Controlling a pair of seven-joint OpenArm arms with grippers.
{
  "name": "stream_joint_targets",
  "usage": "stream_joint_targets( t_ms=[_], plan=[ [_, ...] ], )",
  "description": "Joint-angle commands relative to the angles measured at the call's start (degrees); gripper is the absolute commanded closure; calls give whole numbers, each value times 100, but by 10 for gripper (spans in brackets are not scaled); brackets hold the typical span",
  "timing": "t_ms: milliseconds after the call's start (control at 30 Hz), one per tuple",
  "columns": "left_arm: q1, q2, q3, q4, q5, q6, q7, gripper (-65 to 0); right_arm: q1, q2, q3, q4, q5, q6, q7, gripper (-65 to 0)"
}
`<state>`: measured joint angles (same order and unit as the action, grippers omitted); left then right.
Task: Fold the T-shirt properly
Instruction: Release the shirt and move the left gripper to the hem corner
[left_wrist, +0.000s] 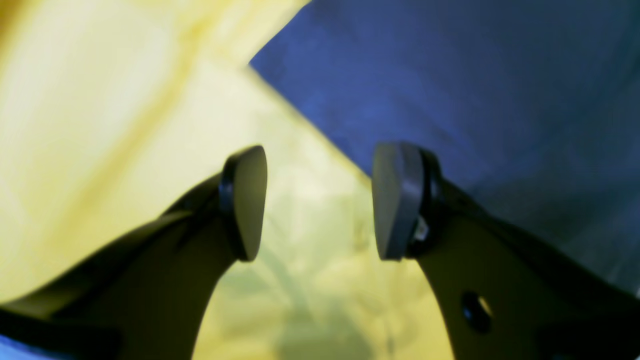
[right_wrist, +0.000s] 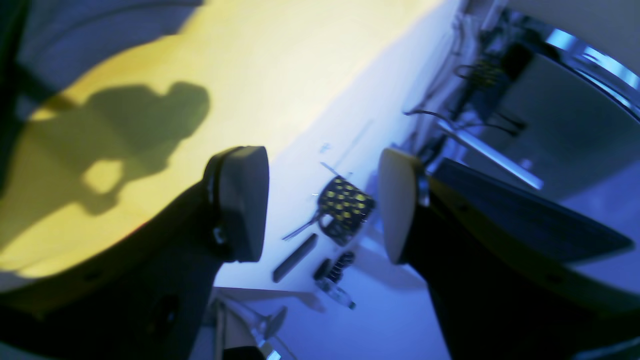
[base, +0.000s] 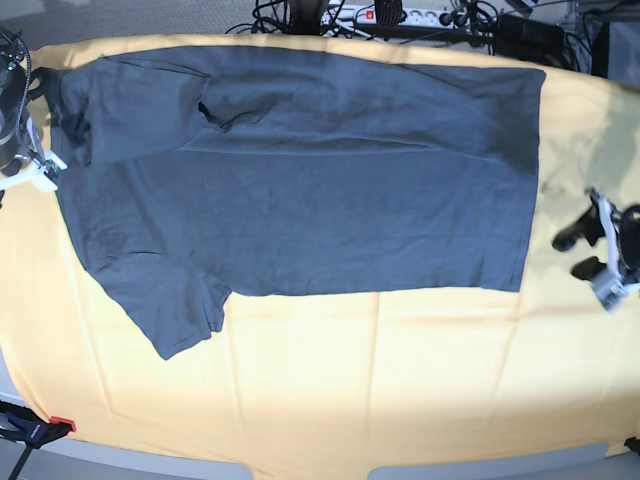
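Note:
The dark slate-grey T-shirt (base: 300, 180) lies on the yellow cloth (base: 350, 380) with its far side folded over, its straight hem to the right and one sleeve (base: 180, 315) sticking out at the lower left. My left gripper (base: 578, 253) stands open just off the hem's lower corner, over yellow cloth. In the left wrist view this gripper (left_wrist: 320, 200) has nothing between its pads, and the shirt (left_wrist: 475, 90) fills the upper right. My right gripper (base: 38, 168) is at the shirt's left end. In the right wrist view it (right_wrist: 322, 210) is open and empty, with a strip of shirt (right_wrist: 100, 20) at top left.
Cables and a power strip (base: 400, 15) lie beyond the table's far edge. A red-tipped clamp (base: 45, 428) holds the cloth at the front left corner. Past the table edge, the right wrist view shows the floor with small tools (right_wrist: 345, 205) and a metal frame (right_wrist: 550, 100).

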<state>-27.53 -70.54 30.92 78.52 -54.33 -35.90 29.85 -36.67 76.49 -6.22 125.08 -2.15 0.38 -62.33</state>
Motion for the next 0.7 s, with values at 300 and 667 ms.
stream_joint_targets(
  t_ms=[300, 667],
  plan=[
    [-981, 2039, -588, -4214, -1366, -410, 503, -345, 243, 66, 70, 44, -387, -304, 149, -368],
    [-946, 3464, -586, -4297, -1121, -410, 1655, -345, 411, -197, 70, 44, -365, -466, 120, -368]
  ],
)
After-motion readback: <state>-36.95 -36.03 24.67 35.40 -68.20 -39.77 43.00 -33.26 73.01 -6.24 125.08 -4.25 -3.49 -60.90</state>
